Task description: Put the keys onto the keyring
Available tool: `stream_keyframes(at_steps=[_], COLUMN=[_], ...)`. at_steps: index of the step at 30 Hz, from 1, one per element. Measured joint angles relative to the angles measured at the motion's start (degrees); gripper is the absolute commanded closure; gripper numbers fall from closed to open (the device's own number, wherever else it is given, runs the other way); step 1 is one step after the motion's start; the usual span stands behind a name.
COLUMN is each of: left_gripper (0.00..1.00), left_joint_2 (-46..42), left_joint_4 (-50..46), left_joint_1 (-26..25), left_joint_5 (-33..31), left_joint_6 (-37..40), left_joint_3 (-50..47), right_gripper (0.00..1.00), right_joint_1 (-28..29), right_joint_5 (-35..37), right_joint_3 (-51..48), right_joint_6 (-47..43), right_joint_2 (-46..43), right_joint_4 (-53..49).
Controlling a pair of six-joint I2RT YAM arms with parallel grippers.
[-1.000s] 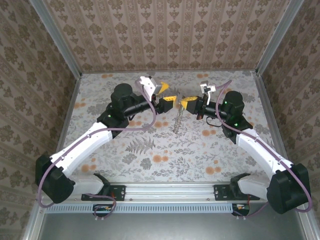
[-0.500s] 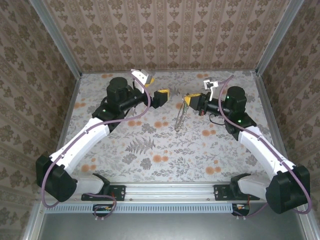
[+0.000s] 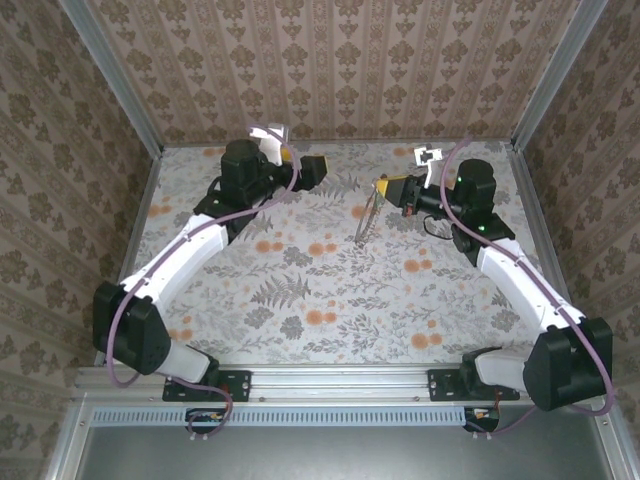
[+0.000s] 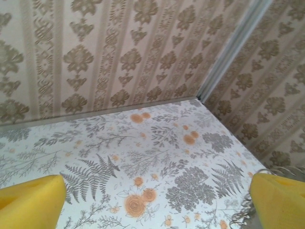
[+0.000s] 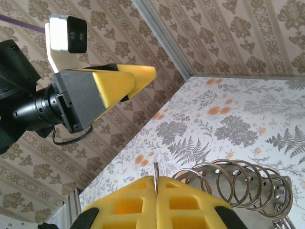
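At the keyring's [image 3: 364, 222] top end, right gripper [image 3: 384, 190] clenched on it, silvery loops dangling below over floral table [image 3: 300, 290]. Left of keyring, apart from it, left gripper [image 3: 316, 170] jaws spread wide, empty.

Keyring coil [image 5: 261, 188], lower end past right wrist view's edge

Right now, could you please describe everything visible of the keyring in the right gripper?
The keyring is a run of thin, silvery wire loops overlapping like a coil. One end is pinched in the shut right gripper; seen from above, it hangs as a slim strand over the floral table. Whether it touches the table is unclear.
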Motion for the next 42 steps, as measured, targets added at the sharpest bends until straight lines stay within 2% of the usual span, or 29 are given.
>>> stream_keyframes(at_steps=[5, 10, 23, 30, 35, 42], left_gripper=[0.00, 0.00, 0.00, 0.03, 0.10, 0.32], left_joint_2=[1.16, 2.69, 6.86, 10.36, 12.79, 14.43], left_joint_4=[1.75, 4.02, 2.38, 6.75, 10.88, 16.09], left_joint_1=[0.33, 0.44, 1.20, 4.17, 7.34, 7.76], left_joint_5=[-0.59, 1.62, 12.76, 19.04, 24.02, 30.49], left_joint_6=[-1.22, -1.38, -0.50, -3.93, -9.11, -15.32], left_joint_3=[-0.35, -0.09, 5.09, 5.33, 5.31, 5.29], right_gripper=[1.00, 1.00, 1.00, 1.00, 1.00, 1.00], right_joint_1=[-1.53, -2.73, -2.80, -2.80, -2.80, -2.80], right_joint_5=[-0.46, -1.53, -1.66, -1.22, -0.28, 1.42], right_joint_3=[0.26, 0.26, 0.20, 0.20, -0.57, -3.13], right_joint_6=[0.35, 1.55, 6.05, 8.85, 10.69, 14.64], right_joint_2=[0.28, 0.70, 1.81, 2.16, 2.14, 2.16], right_joint_4=[-0.33, 0.55, 6.93, 9.86, 13.51, 17.77])
